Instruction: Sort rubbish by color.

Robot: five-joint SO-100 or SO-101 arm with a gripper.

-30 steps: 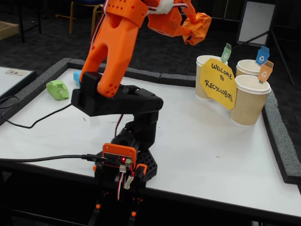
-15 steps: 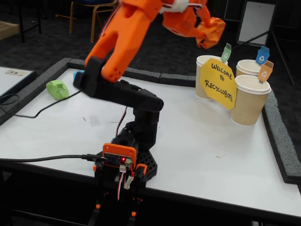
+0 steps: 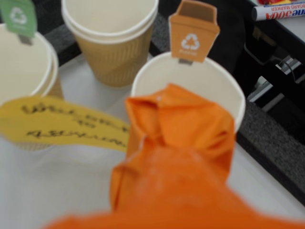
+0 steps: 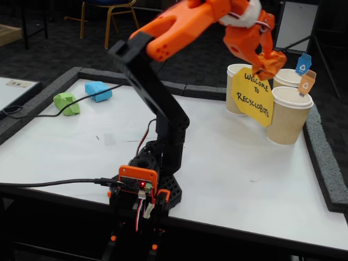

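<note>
Above table [image 4: 228,157], outstretched arm's gripper [image 4: 267,64] apparently clamps orange wad [image 4: 272,60].

A white table [image 4: 244,163] with a grey foam border [image 4: 323,157] is standing on dark carpet [image 4: 60,49]. Well behind the fingers, a yellow-legged chair [image 4: 111,13] and a white board [image 4: 296,24] are standing.

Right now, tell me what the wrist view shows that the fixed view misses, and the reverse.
Only the wrist view shows the inside of the orange-tagged cup, which looks empty, and a marker beyond the table. Only the fixed view shows the green wad and blue wad on the table's far left, plus the arm's base. Both show the end effector shut on the orange wad, three cups and the yellow sign.
</note>
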